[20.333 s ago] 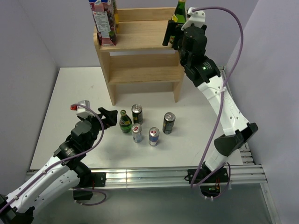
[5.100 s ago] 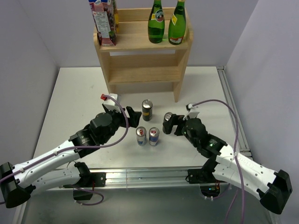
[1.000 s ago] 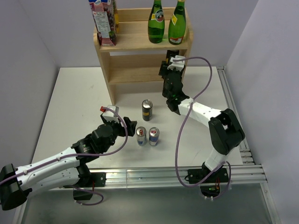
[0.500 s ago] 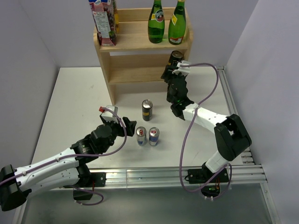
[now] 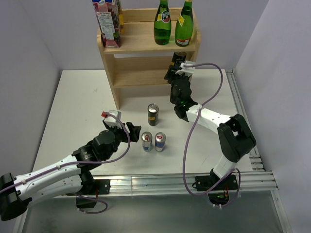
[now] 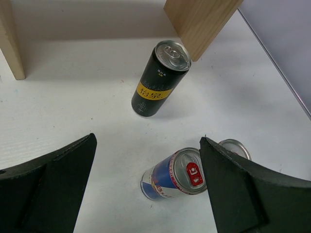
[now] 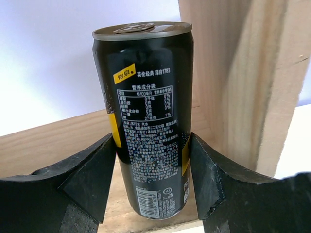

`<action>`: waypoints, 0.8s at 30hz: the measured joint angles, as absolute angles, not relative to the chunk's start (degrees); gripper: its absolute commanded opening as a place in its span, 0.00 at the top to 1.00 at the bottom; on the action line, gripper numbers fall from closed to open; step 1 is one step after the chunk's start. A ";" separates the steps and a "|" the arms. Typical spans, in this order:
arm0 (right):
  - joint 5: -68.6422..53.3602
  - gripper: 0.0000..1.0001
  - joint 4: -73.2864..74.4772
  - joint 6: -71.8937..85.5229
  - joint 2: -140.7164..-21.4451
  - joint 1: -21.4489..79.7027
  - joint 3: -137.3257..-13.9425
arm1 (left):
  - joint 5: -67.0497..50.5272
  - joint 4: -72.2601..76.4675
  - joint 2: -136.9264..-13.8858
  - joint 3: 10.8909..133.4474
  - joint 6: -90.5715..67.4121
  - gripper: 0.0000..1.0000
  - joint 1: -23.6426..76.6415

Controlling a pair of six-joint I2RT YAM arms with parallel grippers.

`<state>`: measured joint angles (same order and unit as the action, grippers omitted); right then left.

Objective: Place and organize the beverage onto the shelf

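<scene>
Found the right gripper clamped on a black can, pads pressing both sides of its lower half, can upright, lid level. Noted the can at the mouth of the lower tier of the shelf, close beside the right side panel. Cannot tell whether the base touches the lower board.

Found the left gripper spread wide and empty, well above the table, facing a blue-and-silver can. Noted a second small can just beside it, partly hidden behind one finger, and another black can upright farther off, near the shelf's foot.

Logged on the top tier: two green bottles and a carton.

Judged the step in hand: setting the held can down on the lower tier. Recommend:
- Carry it deeper toward the back, kept vertical and off the side panel.
- Lower until the base sits flat, and only then release.
- Withdraw straight back to avoid tipping.
- Leave room to the left for the three cans on the table.
</scene>
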<state>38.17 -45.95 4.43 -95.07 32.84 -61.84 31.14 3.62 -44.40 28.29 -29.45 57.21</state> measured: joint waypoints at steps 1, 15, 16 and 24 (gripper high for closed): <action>38.15 1.00 -46.17 4.40 -95.29 32.95 -61.93 | 31.22 3.60 -44.25 28.21 -29.45 0.06 57.21; 38.63 0.60 -48.62 3.14 -96.64 34.33 -62.04 | 31.38 3.60 -43.20 26.96 -29.69 0.06 57.21; 38.65 0.45 -48.71 3.07 -96.66 34.39 -62.02 | 31.38 3.60 -43.20 26.87 -29.69 0.06 57.21; 38.19 0.12 -45.41 4.01 -98.21 36.10 -60.73 | 31.38 3.57 -42.89 26.63 -29.71 0.07 57.21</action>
<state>38.20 -45.41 4.01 -98.21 36.10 -60.73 31.38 3.57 -42.89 26.63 -29.71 57.21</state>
